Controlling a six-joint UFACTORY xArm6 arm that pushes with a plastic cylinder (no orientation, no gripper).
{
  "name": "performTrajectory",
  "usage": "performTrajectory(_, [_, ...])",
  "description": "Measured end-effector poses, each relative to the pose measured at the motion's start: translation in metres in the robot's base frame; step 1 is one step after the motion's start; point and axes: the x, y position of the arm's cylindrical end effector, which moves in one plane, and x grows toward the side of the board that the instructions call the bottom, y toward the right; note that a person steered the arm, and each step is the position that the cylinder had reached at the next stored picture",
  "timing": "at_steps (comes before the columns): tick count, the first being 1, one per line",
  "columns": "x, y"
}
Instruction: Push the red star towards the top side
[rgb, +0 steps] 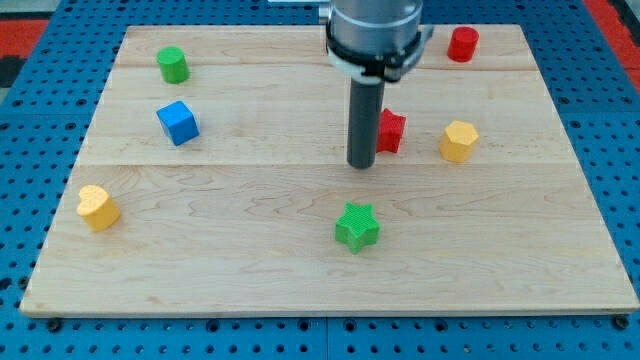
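My tip (360, 165) is the blunt lower end of a straight dark rod that hangs upright from the arm's grey collar at the view's top; it has no jaws to spread or close, and it holds nothing. The red star (391, 131) sits just to the tip's right and slightly toward the view's top, partly hidden behind the rod, so I cannot tell whether they touch. Farther right is the yellow hexagon block (459, 141), and beyond it, up near the board's top edge, the red cylinder (462, 44). Below the tip stands the green star (357, 225), apart from it. Off to the left are the blue cube (178, 123) and the green cylinder (173, 65), with the yellow heart-like block (97, 207) lowest, near the left edge. The wooden board (250, 270) shows bare wood between the red star and its top edge.
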Motion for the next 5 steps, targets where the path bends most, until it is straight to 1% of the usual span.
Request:
performTrajectory(1, [0.012, -0.002])
performTrajectory(2, [0.004, 0.012])
performTrajectory(3, [-0.019, 0.015])
performTrajectory(5, [-0.063, 0.002])
